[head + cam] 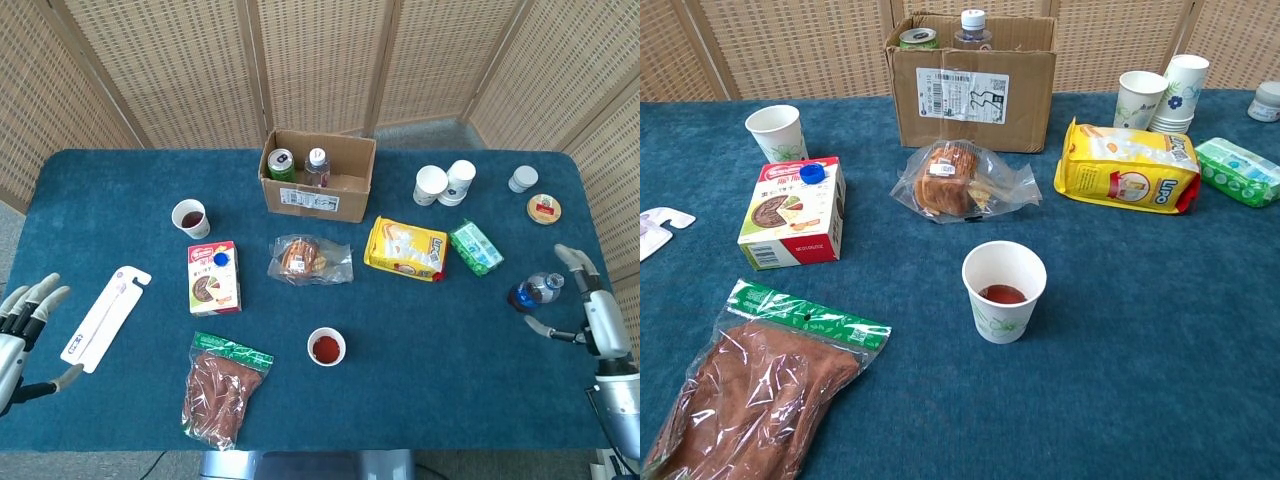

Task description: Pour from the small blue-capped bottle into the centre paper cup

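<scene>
Small clear blue-capped bottle point(531, 292) stands just beyond the right hand point(583, 310), whose fingers are spread, holding nothing; the white paper cup point(326, 347) holds dark red liquid.

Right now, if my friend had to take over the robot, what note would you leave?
Left hand: open, fingers spread, at the table's left edge, holding nothing.
Right hand: open beside the small blue-capped bottle, not gripping it.
The bottle stands upright near the table's right edge, cap off.
The centre paper cup stands upright near the front with some red liquid in it.
Done: the centre cup has drink in it.
Left: draw the right hand back from the bottle.
</scene>
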Robot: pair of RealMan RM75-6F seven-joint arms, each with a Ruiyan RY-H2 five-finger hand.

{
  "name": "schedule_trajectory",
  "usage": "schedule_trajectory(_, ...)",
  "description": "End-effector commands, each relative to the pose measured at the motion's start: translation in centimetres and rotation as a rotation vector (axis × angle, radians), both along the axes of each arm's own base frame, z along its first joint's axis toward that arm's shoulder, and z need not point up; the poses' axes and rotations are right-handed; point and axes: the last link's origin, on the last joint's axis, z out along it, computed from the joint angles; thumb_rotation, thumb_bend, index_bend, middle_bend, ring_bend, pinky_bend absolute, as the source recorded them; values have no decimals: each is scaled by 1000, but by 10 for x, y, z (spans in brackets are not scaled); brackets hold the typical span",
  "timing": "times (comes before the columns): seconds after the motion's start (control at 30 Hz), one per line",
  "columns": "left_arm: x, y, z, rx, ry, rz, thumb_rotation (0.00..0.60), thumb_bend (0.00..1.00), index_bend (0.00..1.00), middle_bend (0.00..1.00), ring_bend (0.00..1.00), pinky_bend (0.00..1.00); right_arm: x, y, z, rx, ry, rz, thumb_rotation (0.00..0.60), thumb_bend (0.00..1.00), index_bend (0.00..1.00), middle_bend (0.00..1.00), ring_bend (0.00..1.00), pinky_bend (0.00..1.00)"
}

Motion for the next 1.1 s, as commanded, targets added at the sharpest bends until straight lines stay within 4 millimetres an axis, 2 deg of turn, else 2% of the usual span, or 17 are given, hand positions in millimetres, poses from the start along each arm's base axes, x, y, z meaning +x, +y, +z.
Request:
schedule_trajectory(0.03, 0, -1, -1, -3, 0, 0, 600, 246, 0, 0, 0, 0, 11, 18, -1, 38, 118, 57, 600, 145, 33, 0, 0, 0)
schedule_trajectory(0.23, -2, -8, -4, 6, 30, 16, 600, 247, 0, 0, 0, 0, 31, 38, -9, 60, 316, 103, 600, 149, 28, 0, 0, 0)
schedule_trajectory(0.47, -8, -14, -1, 74, 52, 65, 600, 247, 0, 0, 0, 0, 45, 52, -17, 84, 503, 47, 600, 172, 10, 0, 0, 0)
schedule_trajectory(0.77, -9, -14, 1, 69, 40, 54, 600, 246, 0, 0, 0, 0, 48, 65, -31, 97, 559, -13, 600, 173, 4, 0, 0, 0)
schedule_trajectory(1.1, -7, -16, -1, 65, 53, 52, 600, 247, 0, 0, 0, 0, 41, 68, -29, 91, 611, -46, 600, 174, 2, 0, 0, 0)
